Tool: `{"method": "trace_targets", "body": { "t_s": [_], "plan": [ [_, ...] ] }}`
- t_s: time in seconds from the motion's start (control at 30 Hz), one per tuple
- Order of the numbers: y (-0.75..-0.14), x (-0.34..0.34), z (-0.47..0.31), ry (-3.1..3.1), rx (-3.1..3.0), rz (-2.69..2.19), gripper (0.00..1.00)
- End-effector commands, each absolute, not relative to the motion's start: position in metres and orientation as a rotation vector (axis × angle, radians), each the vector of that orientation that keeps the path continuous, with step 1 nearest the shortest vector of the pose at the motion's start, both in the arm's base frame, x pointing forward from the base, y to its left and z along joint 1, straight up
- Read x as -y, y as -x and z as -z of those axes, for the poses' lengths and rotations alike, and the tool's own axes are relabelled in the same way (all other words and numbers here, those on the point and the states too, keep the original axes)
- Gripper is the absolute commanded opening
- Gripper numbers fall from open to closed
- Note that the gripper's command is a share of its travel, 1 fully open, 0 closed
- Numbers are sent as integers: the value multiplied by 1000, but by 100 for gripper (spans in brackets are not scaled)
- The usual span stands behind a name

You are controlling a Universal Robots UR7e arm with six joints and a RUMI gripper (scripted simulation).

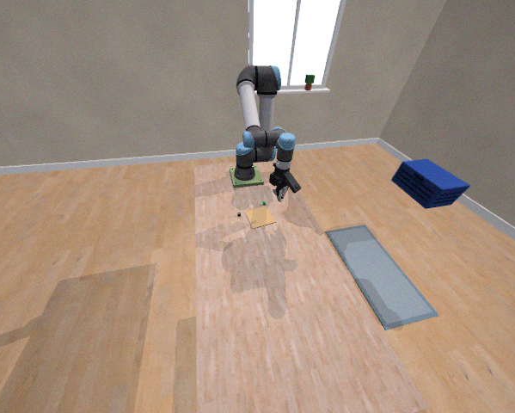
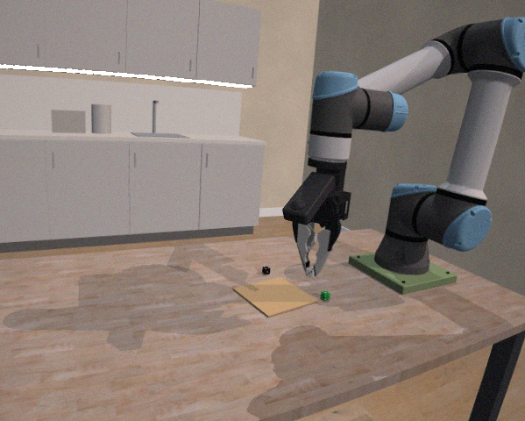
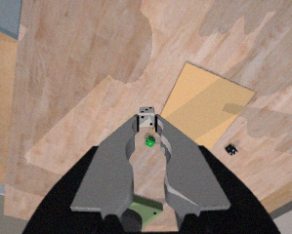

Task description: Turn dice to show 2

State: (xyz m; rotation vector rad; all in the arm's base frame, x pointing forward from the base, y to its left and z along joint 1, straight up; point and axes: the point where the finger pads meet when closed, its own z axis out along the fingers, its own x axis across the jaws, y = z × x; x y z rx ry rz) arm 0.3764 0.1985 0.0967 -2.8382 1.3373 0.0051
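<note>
- We see the dark two-jaw end effector [image 2: 311,270] clenched on the small white die [image 3: 146,117], lifted off the wooden surface [image 2: 162,362].
- The flat tan square mat [image 2: 274,296] lies just below, off to one side; the small green die [image 2: 324,296] sits under the jaws.
</note>
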Motion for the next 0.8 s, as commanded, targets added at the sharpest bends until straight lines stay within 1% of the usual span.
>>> {"method": "trace_targets", "body": {
  "t_s": [0.0, 0.23, 0.3, 0.4, 0.77],
  "plan": [
    [-382, -158, -99, 2721, -1559, -4, 0],
    [-383, -105, -100, 2536, -1846, -5, 0],
    [-383, -105, -100, 2536, -1846, -5, 0],
    [-381, -86, -100, 2462, -1944, -5, 0],
    [-380, -80, -100, 2438, -1974, -5, 0]
  ]
}}
